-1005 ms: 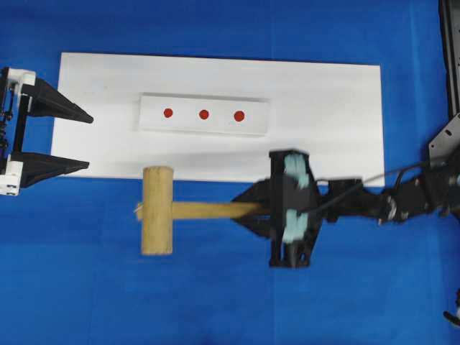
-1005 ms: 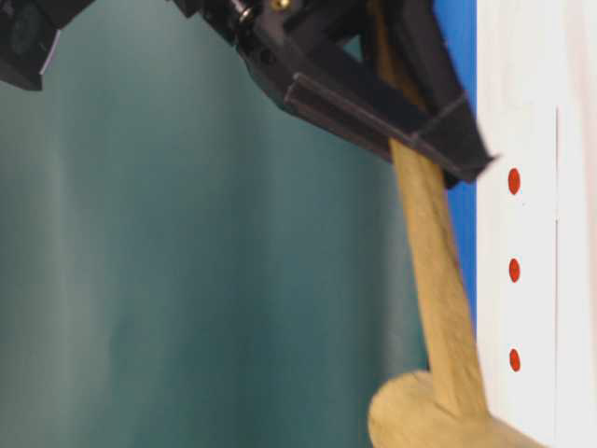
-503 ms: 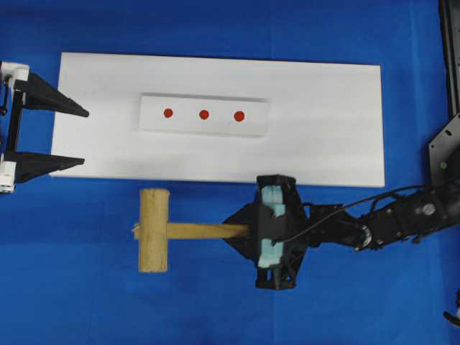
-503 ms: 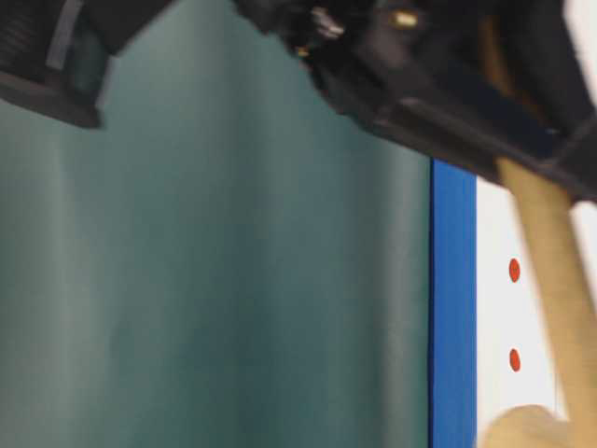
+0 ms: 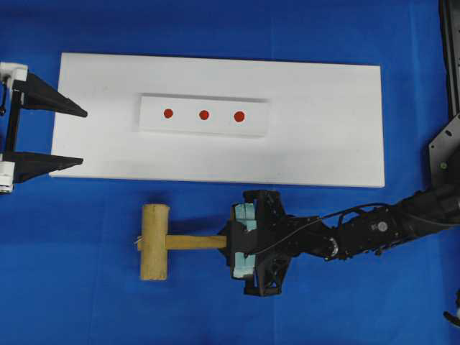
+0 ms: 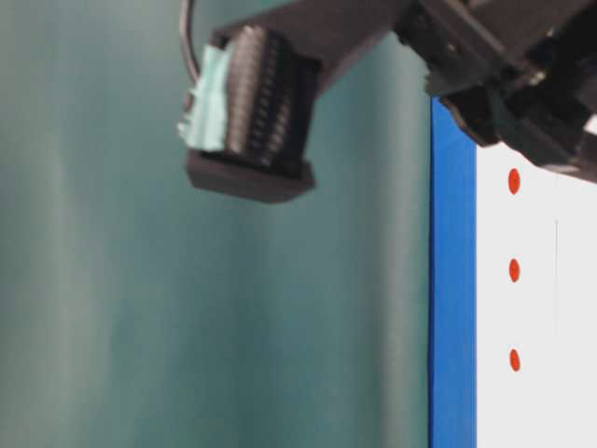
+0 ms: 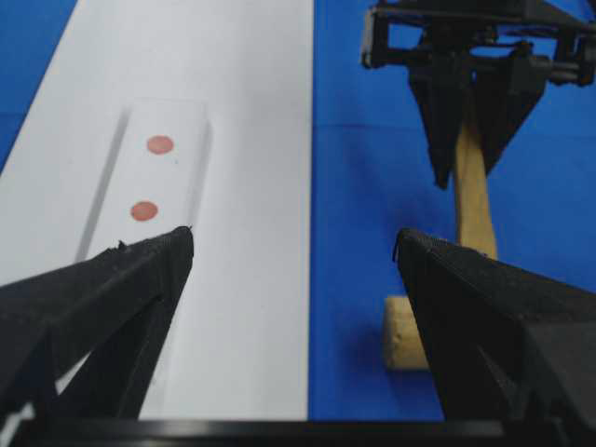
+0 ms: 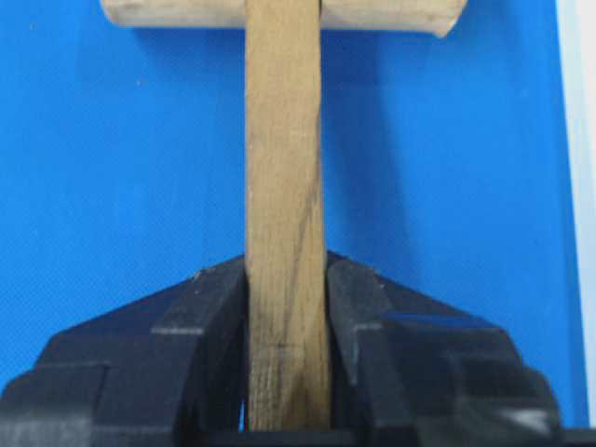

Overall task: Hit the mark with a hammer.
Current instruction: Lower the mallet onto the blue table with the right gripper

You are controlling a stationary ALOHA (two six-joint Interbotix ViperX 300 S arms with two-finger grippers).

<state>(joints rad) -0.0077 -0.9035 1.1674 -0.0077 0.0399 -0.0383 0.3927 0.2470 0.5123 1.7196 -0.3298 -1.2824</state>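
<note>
The hammer (image 5: pixel 165 241) has moved away from the white board (image 5: pixel 323 122); the right gripper (image 5: pixel 228 242) stays clamped on its handle, the head pointing left.

I see a bright blue cloth (image 5: pixel 86 302) over the whole table, evenly lit, soft shadows, a long white board (image 5: pixel 323 122) lying flat on it, from table level a blurred teal-green backdrop (image 6: pixel 103 308) beside the blue edge

A blue-covered table (image 5: pixel 86 302) carried a long white board (image 5: pixel 323 122), on which a smaller white strip (image 5: pixel 187 123) with three red dots (image 5: pixel 203 114) lay near the middle.
</note>
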